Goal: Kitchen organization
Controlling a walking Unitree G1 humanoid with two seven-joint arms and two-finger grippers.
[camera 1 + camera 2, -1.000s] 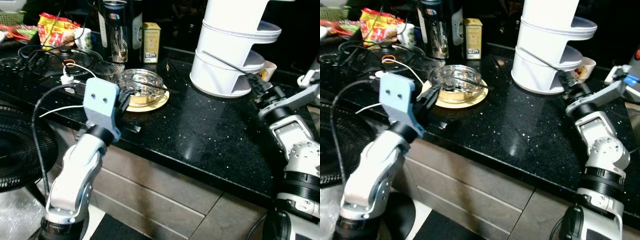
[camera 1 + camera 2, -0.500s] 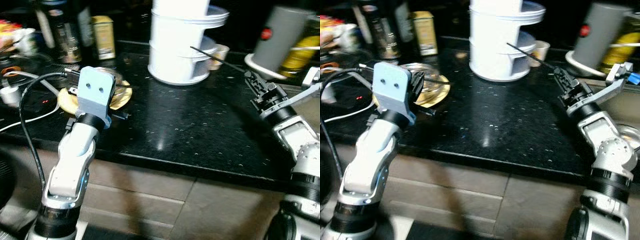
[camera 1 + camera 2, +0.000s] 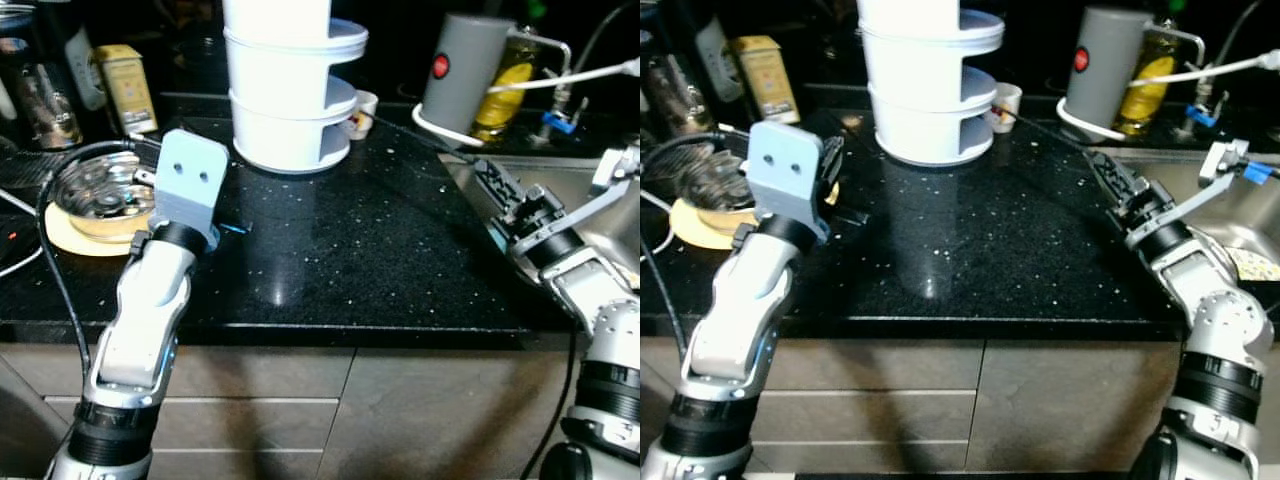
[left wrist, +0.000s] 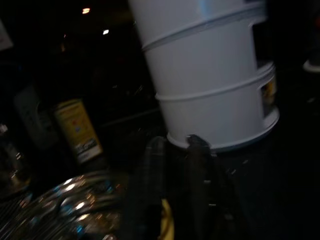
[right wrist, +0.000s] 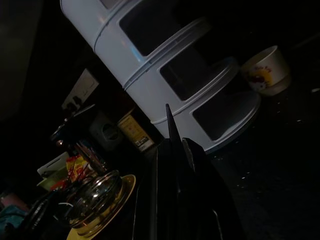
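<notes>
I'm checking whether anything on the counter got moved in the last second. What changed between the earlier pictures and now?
Mostly the camera swung right: the grey canister and sink edge have come into view. The right hand still grips the thin black stick, its tip pointing toward the small cup. The left hand still hovers beside the glass bowl on its yellow plate. The white tiered stand stayed put.

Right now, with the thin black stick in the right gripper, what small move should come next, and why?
Probably ease the right gripper forward and to its left, toward the white tiered organizer. It is shut on the thin black stick, whose tip points at the small cup beside the organizer. The left gripper hovers open near the glass bowl.
</notes>
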